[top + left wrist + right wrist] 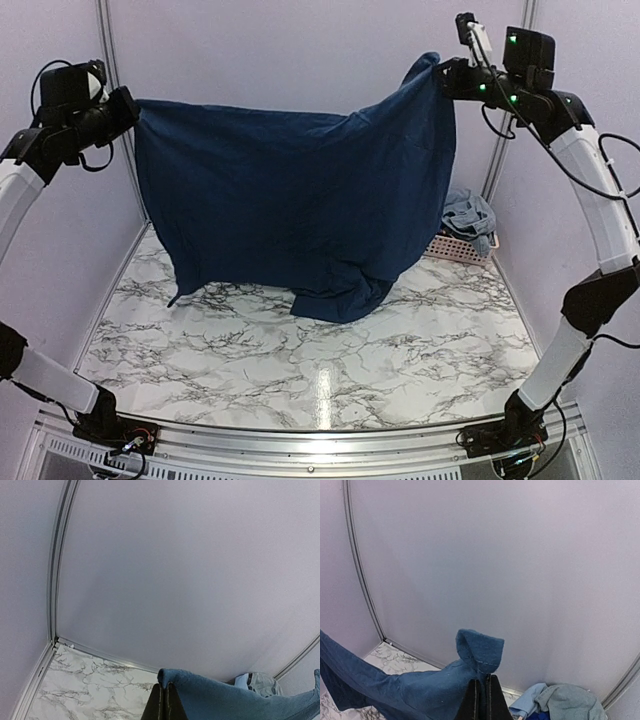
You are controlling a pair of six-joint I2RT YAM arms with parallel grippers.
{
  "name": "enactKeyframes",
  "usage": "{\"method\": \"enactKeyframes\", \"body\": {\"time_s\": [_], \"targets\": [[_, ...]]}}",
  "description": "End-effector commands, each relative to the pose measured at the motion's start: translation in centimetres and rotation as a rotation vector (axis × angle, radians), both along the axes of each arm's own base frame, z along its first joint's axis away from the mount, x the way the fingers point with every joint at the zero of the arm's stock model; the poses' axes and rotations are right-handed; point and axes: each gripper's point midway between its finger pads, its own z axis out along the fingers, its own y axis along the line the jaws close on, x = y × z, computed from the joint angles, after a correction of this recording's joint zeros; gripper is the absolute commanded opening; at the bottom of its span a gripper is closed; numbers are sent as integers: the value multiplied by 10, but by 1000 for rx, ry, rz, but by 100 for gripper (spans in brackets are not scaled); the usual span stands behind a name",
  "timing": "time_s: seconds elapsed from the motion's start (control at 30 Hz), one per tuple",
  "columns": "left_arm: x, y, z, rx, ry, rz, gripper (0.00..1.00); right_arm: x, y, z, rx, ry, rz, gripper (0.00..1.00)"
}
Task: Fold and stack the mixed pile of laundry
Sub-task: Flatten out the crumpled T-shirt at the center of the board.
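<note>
A dark navy shirt [290,200] hangs spread in the air between both arms, its lower hem brushing the marble table [300,350]. My left gripper [133,108] is shut on its upper left corner [172,680], high at the left. My right gripper [440,75] is shut on the upper right corner [480,652], high at the right. The rest of the mixed laundry pile [468,215], grey-blue and light-blue pieces, lies in the basket at the back right; the right wrist view shows these garments [560,702] below the shirt corner.
A pink perforated basket [462,250] stands at the table's back right corner, partly hidden by the hanging shirt. Pale walls with metal corner posts [110,60] close the back and sides. The white marble surface lies bare in front of the shirt.
</note>
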Motion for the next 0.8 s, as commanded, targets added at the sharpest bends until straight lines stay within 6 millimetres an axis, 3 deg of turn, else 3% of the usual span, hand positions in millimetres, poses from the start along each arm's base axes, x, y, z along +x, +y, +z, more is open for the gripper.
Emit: {"method": "enactKeyframes", "body": {"time_s": [0.0, 0.13, 0.37, 0.53, 0.67, 0.77], "targets": [[-42, 14, 58, 31, -136, 16, 0, -36, 0, 61, 34, -187, 51, 0], [-90, 16, 101, 41, -263, -35, 0, -85, 15, 88, 23, -289, 122, 0], [-185, 19, 164, 13, -485, -127, 0, -184, 15, 143, 114, -447, 236, 0], [-228, 25, 193, -34, -587, -150, 0, -231, 7, 174, 192, -516, 324, 0], [-236, 29, 205, -55, -621, -140, 0, -246, -9, 196, 258, -593, 307, 0], [-215, 40, 193, -50, -574, -46, 0, -217, -14, 191, 218, -583, 163, 0]]}}
